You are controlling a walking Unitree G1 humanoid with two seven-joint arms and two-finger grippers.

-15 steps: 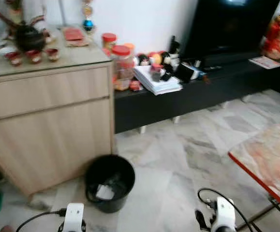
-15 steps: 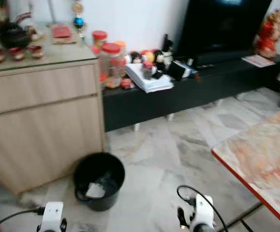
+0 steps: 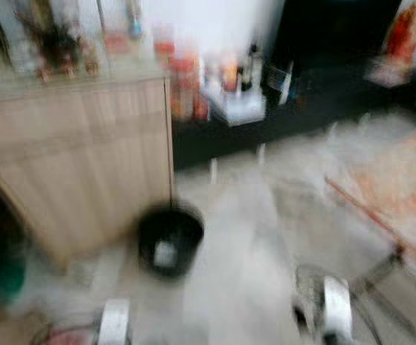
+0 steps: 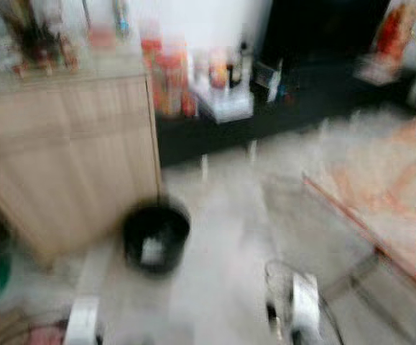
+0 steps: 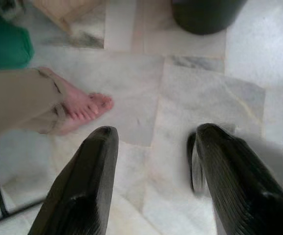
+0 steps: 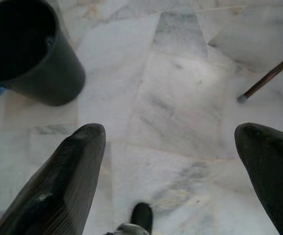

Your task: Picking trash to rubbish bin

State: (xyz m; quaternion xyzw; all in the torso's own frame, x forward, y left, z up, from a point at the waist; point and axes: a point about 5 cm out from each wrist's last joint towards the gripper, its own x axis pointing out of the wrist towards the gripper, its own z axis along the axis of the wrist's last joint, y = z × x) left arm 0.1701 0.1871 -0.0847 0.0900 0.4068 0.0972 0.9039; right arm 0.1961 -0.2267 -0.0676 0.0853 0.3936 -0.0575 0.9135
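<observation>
Blurred head views: black rubbish bin (image 3: 170, 241) standing on the marble floor (image 3: 265, 237), both hands low and holding nothing.

The bin stands just beside the corner of the light wood cabinet (image 3: 71, 165); a pale scrap (image 3: 166, 254) lies inside it. The left hand (image 5: 153, 161) hangs over bare tile, fingers spread apart, with a person's bare foot (image 5: 80, 110) near it. The right hand (image 6: 170, 156) is likewise spread wide above the floor, the bin close by. A red-edged surface (image 3: 394, 194) stands on the robot's right; a black low TV unit (image 3: 301, 108) runs along the far wall.
</observation>
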